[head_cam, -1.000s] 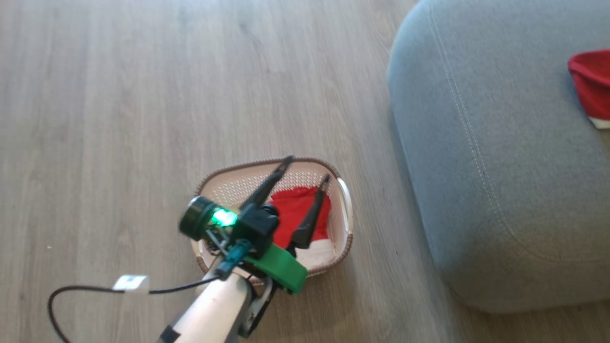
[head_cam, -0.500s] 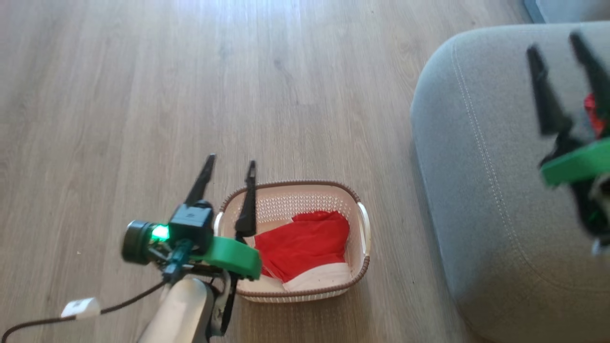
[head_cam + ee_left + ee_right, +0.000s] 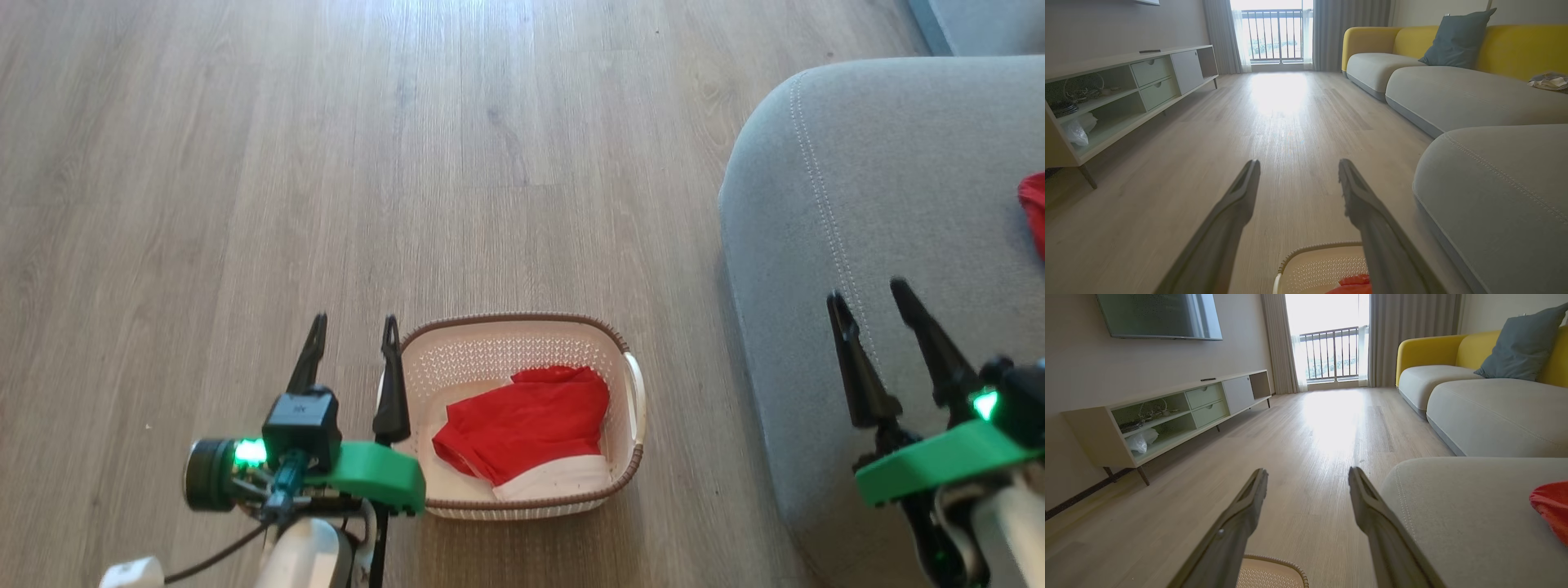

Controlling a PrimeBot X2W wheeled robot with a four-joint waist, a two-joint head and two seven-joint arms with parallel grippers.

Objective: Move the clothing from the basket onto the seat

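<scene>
The cream basket (image 3: 498, 353) stands on the floor, holding one red garment (image 3: 531, 420) with a white band at its near edge. A second red garment (image 3: 1035, 211) lies on the grey seat (image 3: 882, 188) at the right edge. My left gripper (image 3: 354, 321) hovers open just left of the basket, holding nothing. My right gripper (image 3: 865, 292) is open over the seat's near part, also holding nothing. In the left wrist view the left gripper (image 3: 1298, 163) points out along the floor. The right wrist view shows the right gripper (image 3: 1307, 471), the seat (image 3: 1474, 506) and the red garment (image 3: 1551, 510).
Wood floor (image 3: 408, 163) lies around the basket. A low TV cabinet (image 3: 1167, 412) lines the left wall. A yellow-backed sofa (image 3: 1453, 94) with a blue pillow (image 3: 1457, 38) runs along the right. A balcony door (image 3: 1333, 353) is far ahead.
The head camera has shifted. My left gripper has drawn back from over the basket to its left side, still open. My right gripper came into view and dropped lower over the seat.
</scene>
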